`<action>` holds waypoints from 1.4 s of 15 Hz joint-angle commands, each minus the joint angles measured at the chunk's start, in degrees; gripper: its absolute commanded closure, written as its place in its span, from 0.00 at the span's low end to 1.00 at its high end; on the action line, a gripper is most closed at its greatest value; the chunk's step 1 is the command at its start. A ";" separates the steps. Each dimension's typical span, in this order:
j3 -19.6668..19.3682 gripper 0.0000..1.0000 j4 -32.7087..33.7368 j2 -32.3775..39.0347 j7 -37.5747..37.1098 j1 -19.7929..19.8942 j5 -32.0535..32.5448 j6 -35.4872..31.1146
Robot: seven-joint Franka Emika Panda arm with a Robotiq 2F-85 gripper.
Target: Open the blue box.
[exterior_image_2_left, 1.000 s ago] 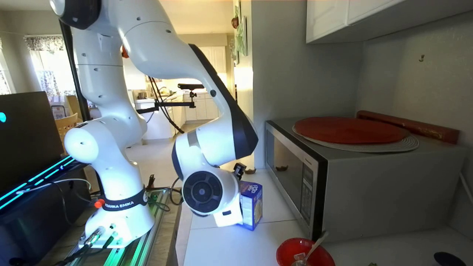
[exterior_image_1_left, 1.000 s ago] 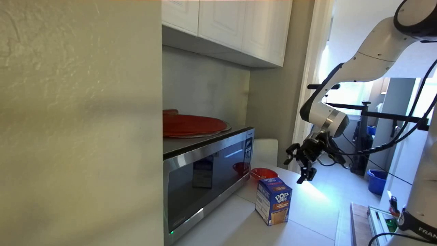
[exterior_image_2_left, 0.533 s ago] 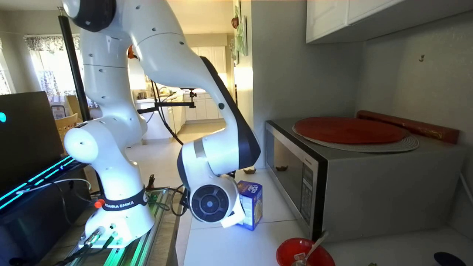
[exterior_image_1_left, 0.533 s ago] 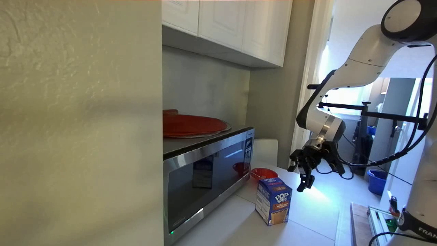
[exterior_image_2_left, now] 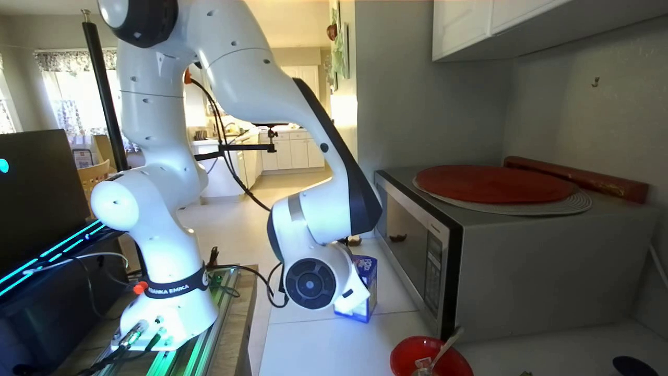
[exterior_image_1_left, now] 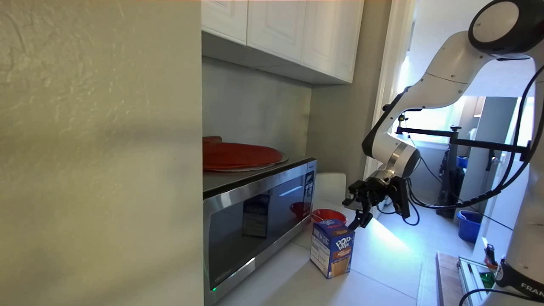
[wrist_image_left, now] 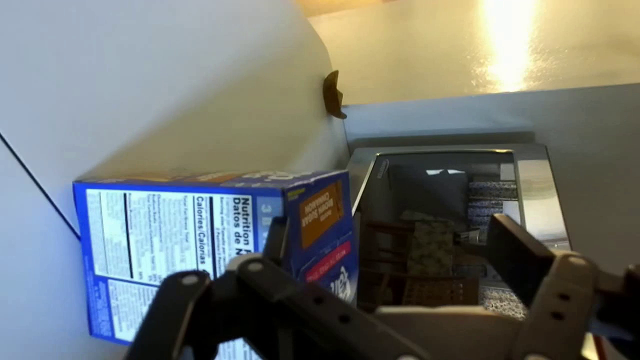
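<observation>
The blue box (exterior_image_1_left: 329, 251), a Pop-Tarts carton, stands upright on the white table in front of the microwave; its top looks shut. In an exterior view it is partly hidden behind the arm's wrist (exterior_image_2_left: 371, 277). In the wrist view it lies sideways at the left, with its nutrition face and top showing (wrist_image_left: 165, 230). My gripper (exterior_image_1_left: 349, 215) is open and empty at the height of the box's top. Its lower finger is at the box's upper edge and seems to touch it. In the wrist view the jaws (wrist_image_left: 393, 245) are wide apart, one finger overlapping the box, the other away from it.
A microwave (exterior_image_1_left: 255, 229) stands close beside the box, with a red placemat (exterior_image_2_left: 496, 183) on top. A red bowl (exterior_image_2_left: 407, 360) with a spoon is on the table near the box. White cabinets (exterior_image_1_left: 276, 29) hang above. A small brown object (wrist_image_left: 331, 95) sits at the table's edge.
The gripper moved toward the box and microwave. The box has shifted slightly toward the microwave, still upright. The gripper stays open.
</observation>
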State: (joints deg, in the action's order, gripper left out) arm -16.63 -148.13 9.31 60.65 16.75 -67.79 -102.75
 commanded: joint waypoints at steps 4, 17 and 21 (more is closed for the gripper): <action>-0.38 0.00 2.88 4.21 1.04 0.03 -4.84 -7.37; 0.37 0.00 2.01 1.70 1.90 -0.49 -3.35 -6.86; -0.27 0.00 3.37 1.51 0.83 -0.05 -3.05 -7.05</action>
State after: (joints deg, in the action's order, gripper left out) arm -16.50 -145.42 11.82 62.01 16.27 -71.08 -109.73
